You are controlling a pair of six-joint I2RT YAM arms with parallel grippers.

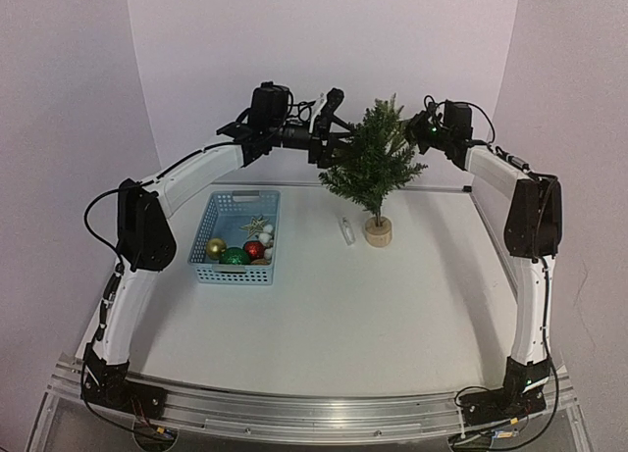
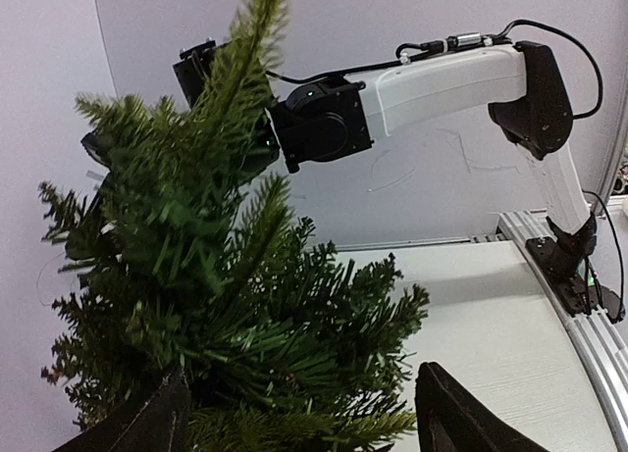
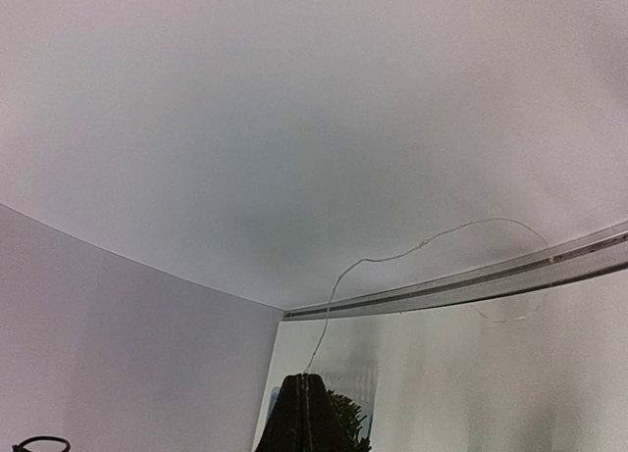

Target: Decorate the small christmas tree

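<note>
The small christmas tree [image 1: 374,163] stands on the table [image 1: 392,305] between both arms. Left tool [image 2: 304,427] spread about its branches; right tool [image 3: 307,413] pressed together, pinching a thin thread [image 3: 392,259]: drape it slowly, without tipping

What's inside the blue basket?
The blue basket holds a gold ball, a green ball, a red ball, small white balls and a pale star. Anything lying underneath them is covered.

Small christmas tree [image 2: 216,305] rises beyond the spread left claw [image 2: 304,423]
</note>
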